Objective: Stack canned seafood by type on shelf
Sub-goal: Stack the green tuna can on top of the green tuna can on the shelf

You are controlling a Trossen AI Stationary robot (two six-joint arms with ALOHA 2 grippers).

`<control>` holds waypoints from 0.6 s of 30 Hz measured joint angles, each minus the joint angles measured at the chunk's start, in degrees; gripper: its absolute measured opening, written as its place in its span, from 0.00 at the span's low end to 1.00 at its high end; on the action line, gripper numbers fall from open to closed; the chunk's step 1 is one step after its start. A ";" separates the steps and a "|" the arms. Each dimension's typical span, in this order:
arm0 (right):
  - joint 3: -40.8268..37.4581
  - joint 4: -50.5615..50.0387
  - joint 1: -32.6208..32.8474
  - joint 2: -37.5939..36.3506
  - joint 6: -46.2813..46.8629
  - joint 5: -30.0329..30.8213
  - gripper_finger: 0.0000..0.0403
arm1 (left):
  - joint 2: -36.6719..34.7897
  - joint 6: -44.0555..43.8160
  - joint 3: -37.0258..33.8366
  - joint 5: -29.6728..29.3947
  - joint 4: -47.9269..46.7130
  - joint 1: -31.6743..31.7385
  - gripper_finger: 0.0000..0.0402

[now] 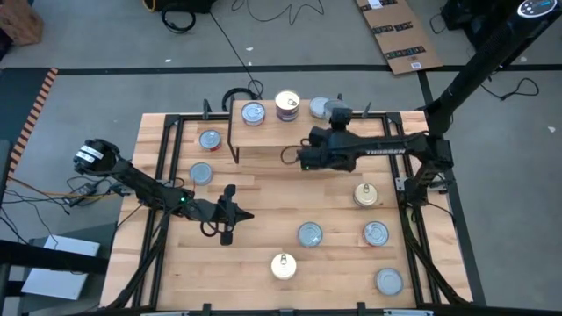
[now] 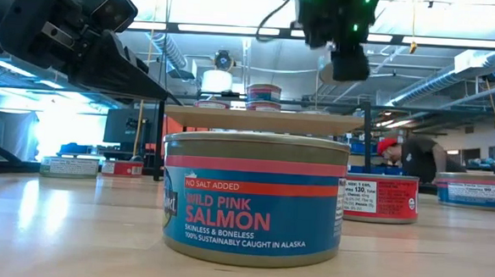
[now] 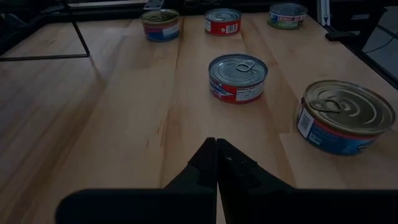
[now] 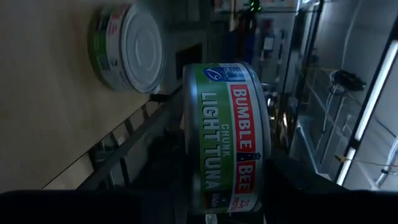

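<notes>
Green-labelled tuna can (image 4: 227, 134), marked Bumble Bee chunk light tuna, is clamped between the fingers of the right gripper (image 1: 303, 156); the can's flat ends bear against the finger pads and its label faces the wrist camera. In the high view this gripper hangs over the front edge of the shelf (image 1: 268, 133), with the arm reaching in from the right side of the table (image 1: 263, 197). The held can itself is only partly covered by the gripper body in that view.

Just beyond the held can, a second green-labelled can (image 4: 127, 46) lies on the light wood; it appears to be the one at the shelf's right end, though the wrist view alone does not confirm this. On the shelf board, behind the right gripper, stand a silver-topped can (image 1: 253, 112) and a purple-labelled can (image 1: 287, 105), side by side and apart from each other.

The left gripper (image 1: 226, 215) rests low over the table, forward of the shelf, its fingers pressed together with nothing between them. Directly ahead of it sits a red-sided can (image 3: 238, 76); to one side of that, nearer the fingertips, sits a blue-sided can with a gold top (image 3: 345, 115). Three more cans stand in a row farther off.

In the low view a wild pink salmon can (image 2: 253, 198) stands closest to the camera, with the shelf behind it.
</notes>
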 joint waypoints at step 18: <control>-10.57 45.39 -11.00 -5.54 -42.43 -16.36 0.36 | 0.00 0.09 0.00 -0.02 -0.15 0.02 0.01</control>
